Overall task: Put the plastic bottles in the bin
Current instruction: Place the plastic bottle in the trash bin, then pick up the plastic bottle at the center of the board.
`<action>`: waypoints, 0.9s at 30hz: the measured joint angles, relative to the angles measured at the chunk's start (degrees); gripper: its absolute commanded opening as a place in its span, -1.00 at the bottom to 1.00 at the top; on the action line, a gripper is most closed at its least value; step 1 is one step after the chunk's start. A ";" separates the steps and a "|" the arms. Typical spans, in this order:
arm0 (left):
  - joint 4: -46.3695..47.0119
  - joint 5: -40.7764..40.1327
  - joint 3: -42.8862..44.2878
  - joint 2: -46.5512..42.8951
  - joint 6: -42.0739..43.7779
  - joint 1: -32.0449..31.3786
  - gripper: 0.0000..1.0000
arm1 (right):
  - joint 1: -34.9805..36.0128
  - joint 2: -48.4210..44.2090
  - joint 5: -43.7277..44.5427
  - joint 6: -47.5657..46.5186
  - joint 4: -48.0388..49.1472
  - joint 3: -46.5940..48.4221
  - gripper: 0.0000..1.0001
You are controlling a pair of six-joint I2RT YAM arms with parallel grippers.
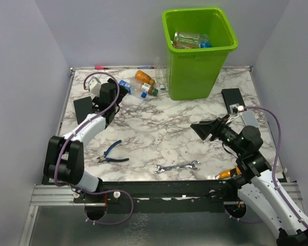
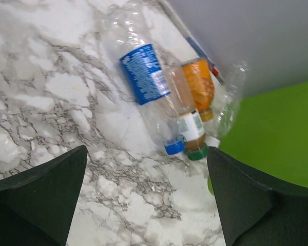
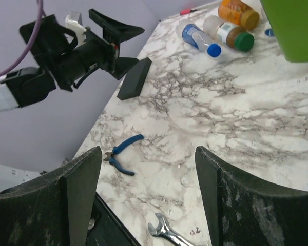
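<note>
left pincer (image 2: 146, 150) and right pincer (image 3: 148, 151) gape empty over white-grey marbled table (image 1: 159, 128), lilac walls (image 1: 20, 77) around.

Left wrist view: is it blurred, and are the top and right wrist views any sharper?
Left wrist: soft throughout, the blue-label bottle has unreadable print and the clear bottle melts into its background. Top external: sharp, evenly lit, faint shadows, wrench crisp. Right wrist: table in focus, pliers clear, the near claw fingers dark and grainy.

On left arm (image 1: 86, 129) and right arm (image 1: 269, 193), white link shells are sitting between black joints; purple cables (image 3: 39, 10) are looping alongside; black wedge fingers (image 3: 231, 200) are looking scuffed, dusty.
</note>
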 measured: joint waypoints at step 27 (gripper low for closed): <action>-11.56 5.51 32.98 40.24 -13.11 4.24 0.86 | 0.00 -6.58 8.15 -3.85 -11.67 -6.08 0.55</action>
